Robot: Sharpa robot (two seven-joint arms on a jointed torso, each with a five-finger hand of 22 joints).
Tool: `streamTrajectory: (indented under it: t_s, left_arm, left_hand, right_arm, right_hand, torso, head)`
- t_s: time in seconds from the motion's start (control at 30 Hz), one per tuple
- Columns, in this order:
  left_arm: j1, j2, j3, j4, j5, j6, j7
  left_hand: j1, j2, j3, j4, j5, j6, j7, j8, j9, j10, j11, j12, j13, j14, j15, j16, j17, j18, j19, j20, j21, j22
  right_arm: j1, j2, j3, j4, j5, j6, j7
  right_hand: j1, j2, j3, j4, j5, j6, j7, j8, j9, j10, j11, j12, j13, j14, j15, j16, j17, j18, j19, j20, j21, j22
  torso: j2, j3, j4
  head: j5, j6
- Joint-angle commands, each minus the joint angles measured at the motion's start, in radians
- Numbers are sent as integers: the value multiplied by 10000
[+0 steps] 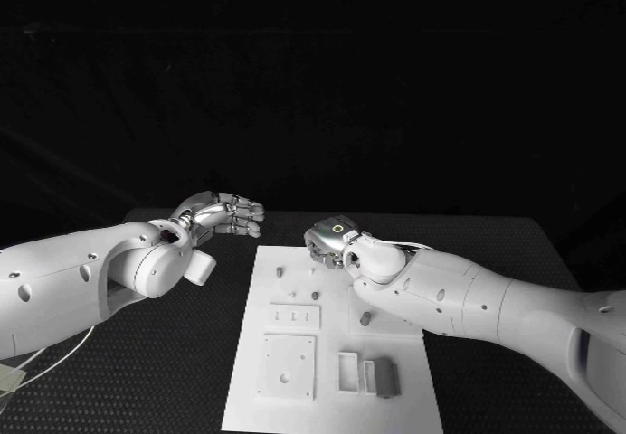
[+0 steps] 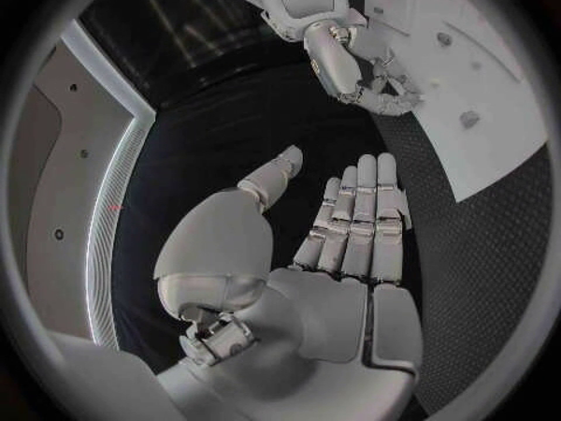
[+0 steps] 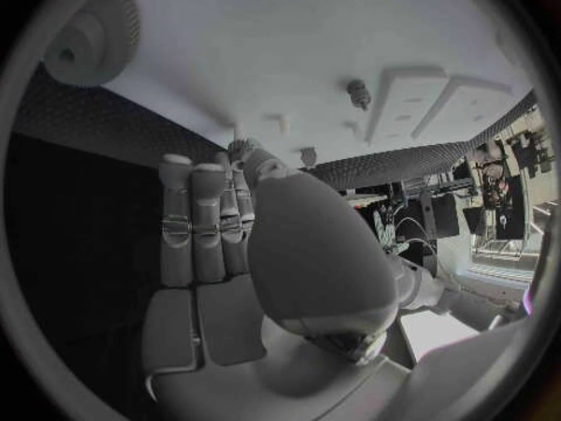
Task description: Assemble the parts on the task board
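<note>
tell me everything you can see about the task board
The task board is a flat white rectangular plate, matte like plastic, lying lengthwise away from the robot on the black table. On it sit raised white square blocks, one with slots, one with small holes, an open white tray beside a grey block, and small grey pegs farther up. The right robot hand is at its far end; whether it touches the board I cannot tell. The left robot hand is off to its side, apart.

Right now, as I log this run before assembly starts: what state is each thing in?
Left hand: open, holding nothing, off the board's left edge.
Right hand: at the board's far end; whether it touches the board or holds anything, unclear.
Task board: flat on the table.
Grey part: lying at the board's near end.
</note>
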Motion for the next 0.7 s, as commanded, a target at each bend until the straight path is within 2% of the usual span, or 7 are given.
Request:
streamTrajectory:
  t_s: [0.03, 0.1, 0.27, 0.33, 0.6, 0.63, 0.7]
  left_arm:
    - [20, 6, 11, 17, 40, -3, 57]
    - [20, -17, 11, 39, 40, 28, 24]
    - [20, -19, 11, 26, 42, 11, 10]
    - [20, -17, 11, 29, 42, 11, 9]
    - [20, -24, 11, 37, 42, -7, 18]
    - [20, -22, 11, 39, 42, -4, 18]
    - [20, -9, 11, 35, 42, -2, 18]
  left_hand:
    - [-1, -78, -2, 62, -39, -43, 222, -29, 3, -63, 6, -51, -12, -39, 51, -16, 14, 67, -45, -3, -39, 15]
    - [0, -79, -3, 62, -39, -44, 222, -29, 3, -64, 6, -51, -12, -39, 51, -17, 15, 67, -45, -3, -40, 15]
    - [-3, -84, -6, 63, -39, -48, 225, -30, 3, -69, 8, -51, -14, -40, 52, -21, 19, 66, -46, -2, -41, 16]
    - [-4, -85, -8, 64, -39, -50, 225, -31, 3, -71, 9, -52, -15, -40, 52, -23, 21, 66, -46, -1, -41, 16]
    - [-4, -89, -9, 65, -39, -56, 227, -32, 3, -80, 11, -54, -19, -40, 54, -28, 27, 67, -48, -1, -42, 17]
    - [-3, -89, -9, 65, -39, -57, 227, -33, 3, -81, 11, -54, -19, -40, 54, -28, 27, 67, -48, -1, -42, 17]
    - [-2, -89, -9, 65, -39, -58, 227, -33, 3, -82, 11, -54, -19, -41, 54, -29, 29, 67, -49, -1, -42, 18]
  right_arm:
    - [-24, -31, -15, 78, -15, 303, 22]
    - [-24, -48, -16, 63, 13, 309, 18]
    - [-24, -43, -17, 1, 13, 382, -21]
    - [-24, -25, -18, -26, 15, 444, -52]
    - [-24, 55, -18, -49, 46, 397, -69]
    - [-24, 72, -18, -59, 48, 362, -69]
    - [-24, 98, -19, -72, 55, 290, -103]
  right_hand:
    - [-47, 67, 27, -65, 21, 102, 28, -3, 86, 219, -100, 65, 37, -10, -41, 68, 9, 1008, -39, -54, 65, 206]
    - [-79, 66, 50, -91, 21, 104, 28, -10, 92, 220, -99, 60, 45, -11, -40, 68, 9, 1008, -44, -52, 71, 205]
    - [-177, 58, 132, -196, 21, 109, 30, -34, 109, 221, -99, 46, 71, -13, -40, 70, 10, 1008, -55, -52, 90, 204]
    - [-327, 46, 247, -351, 19, 115, 31, -64, 133, 217, -98, 25, 102, -18, -37, 72, 12, 1008, -71, -49, 109, 201]
    - [-1099, -52, 797, -1149, 18, 112, 38, -176, 222, 167, -73, -30, 201, -60, -15, 60, 6, 1008, -137, -21, 140, 189]
    - [-1359, -72, 1000, -1426, 20, 123, 36, -198, 250, 164, -71, -33, 228, -60, -13, 60, 4, 1008, -134, -17, 150, 187]
    - [-1751, -158, 1217, -1748, 16, 124, 38, -225, 281, 151, -60, -39, 256, -65, -3, 54, -3, 1008, -131, -6, 157, 183]
  torso:
    - [-4, -1, -5]
    - [-3, -8, -8]
    - [-2, -9, -19]
    - [-9, -5, -20]
    - [-1, 3, -13]
    - [0, 2, -11]
    - [-3, 1, -4]
  head:
    - [7, -14]
    - [6, -50]
    - [5, -50]
    - [10, -49]
    - [-14, -37]
    - [-14, -35]
    - [-17, -25]
